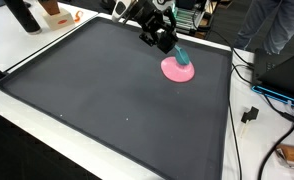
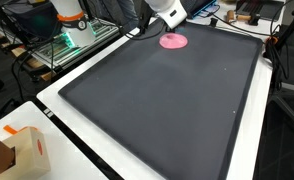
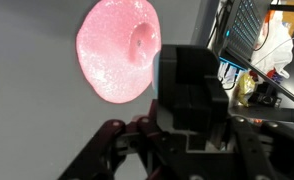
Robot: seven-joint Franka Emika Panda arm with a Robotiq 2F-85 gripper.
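A pink round disc (image 1: pixel 177 70) with a small bump lies near the far edge of the black mat (image 1: pixel 107 110); it also shows in an exterior view (image 2: pixel 173 41) and in the wrist view (image 3: pixel 115 50). My gripper (image 1: pixel 170 44) hangs tilted well above the disc's edge. A short teal object (image 1: pixel 183 56) sticks out from the fingertips and hangs above the disc. In the wrist view the fingers (image 3: pixel 192 85) read as one dark block, hiding most of the teal object. The gripper (image 2: pixel 167 18) shows white-topped in an exterior view.
The mat (image 2: pixel 167 110) covers most of the white table. A cardboard box (image 2: pixel 22 150) stands at one table corner. Cables and a small connector (image 1: pixel 250 115) lie beside the mat. Equipment with green lights (image 2: pixel 62 45) stands at the table's side. A person (image 1: pixel 277 25) stands behind.
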